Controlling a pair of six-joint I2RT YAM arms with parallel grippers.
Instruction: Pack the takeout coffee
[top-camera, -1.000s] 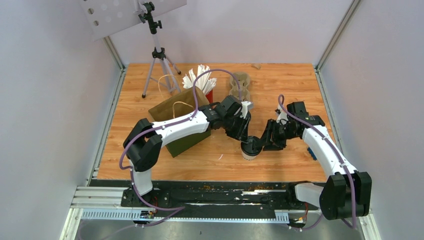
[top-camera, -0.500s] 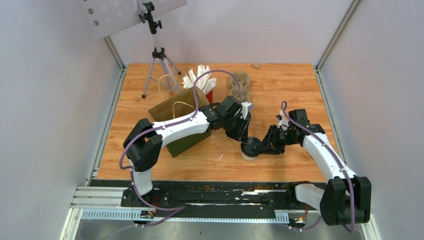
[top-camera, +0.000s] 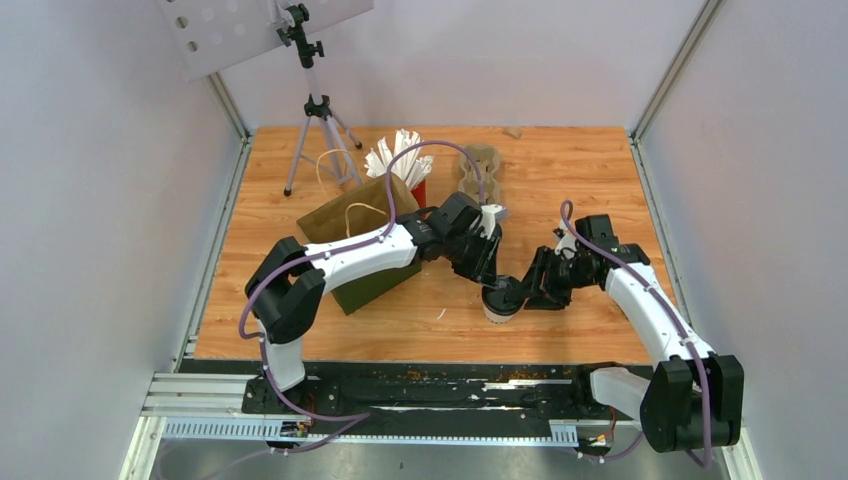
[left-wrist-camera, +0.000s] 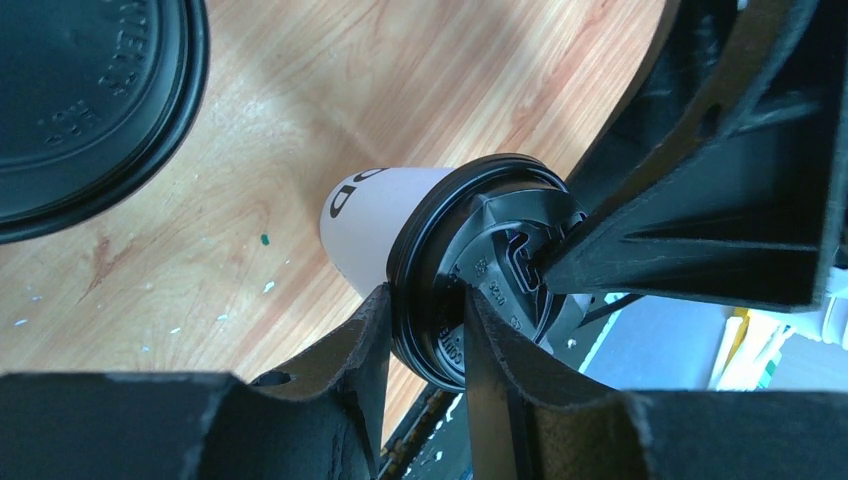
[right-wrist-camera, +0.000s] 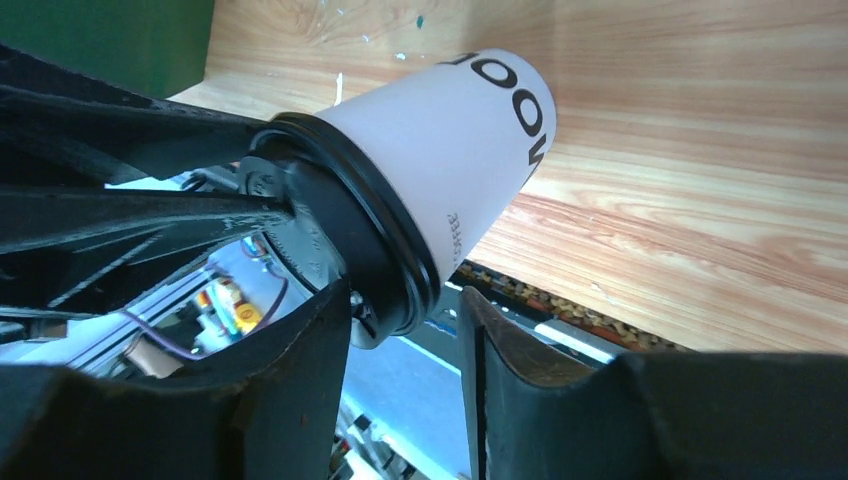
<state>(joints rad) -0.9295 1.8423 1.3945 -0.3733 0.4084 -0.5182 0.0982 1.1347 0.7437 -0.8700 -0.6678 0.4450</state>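
Note:
One takeout coffee, a white paper cup with a black lid and dark print, is near the front middle of the table. In the left wrist view this cup has its lid rim pinched between the fingers of my left gripper, one under the rim and one on the lid top. My right gripper straddles the same lid edge from the other side. One of its fingers lies by the lid top and the other stands clear of the rim. A second black lid fills the upper left corner; the cup under it is hidden.
A brown and green paper bag lies left of centre under my left arm. Behind it stand a red cup of white straws and a beige pulp tray. A tripod stands at the back left.
My right wrist has barely moved and is still at the cup's lid. The left arm and the cup have stayed in place.

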